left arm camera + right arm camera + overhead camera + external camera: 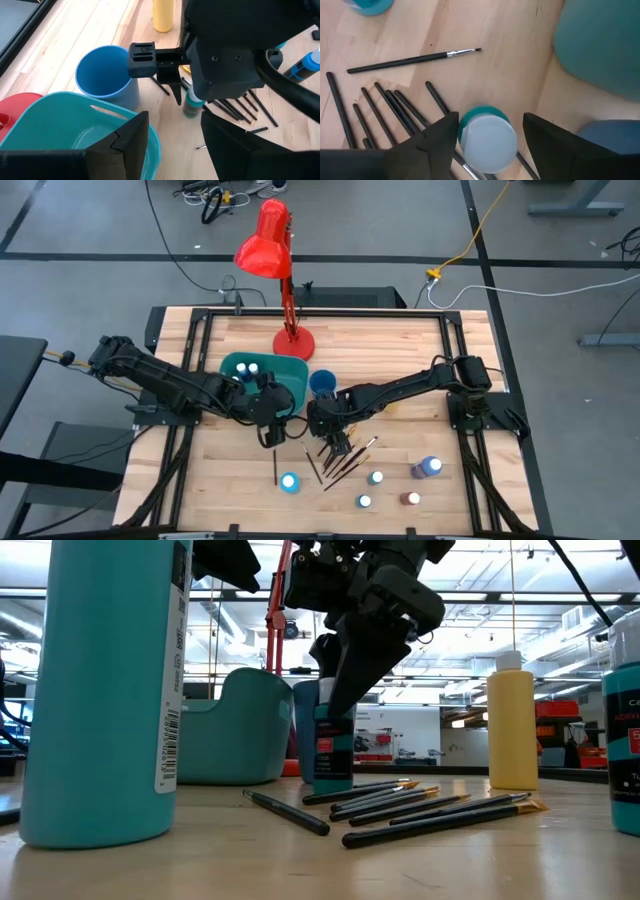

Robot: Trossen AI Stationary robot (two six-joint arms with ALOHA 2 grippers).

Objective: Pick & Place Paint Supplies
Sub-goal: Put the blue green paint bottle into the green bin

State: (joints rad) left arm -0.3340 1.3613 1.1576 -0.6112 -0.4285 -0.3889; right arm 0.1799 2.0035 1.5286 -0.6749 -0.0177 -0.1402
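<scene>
The right gripper [487, 131] is hanging over a small teal paint bottle [487, 139] that is standing upright on the tabletop [400, 350]. Its jaws are standing apart, one on each side of the white cap and not pressing it, so the bottle is resting on its own base between them; I cannot tell whether it is being let go or about to be taken. Just beyond the jaws a loose sheaf of dark-handled brushes [380, 112] is lying flat, some running under the bottle's side, probably because they are thin and awkward to pinch.

The left gripper [175, 135] is waiting with its jaws apart and empty, just over the near rim of the teal bin [70, 125], the likely drop point. Two white-capped bottles [248, 368] are already sitting inside the bin. The blue cup [102, 72] is standing past the left jaws, beside the bin. The taller yellow bottle [512, 722] and several more small bottles [372, 478] are standing well away from both jaws, not yet collected.
</scene>
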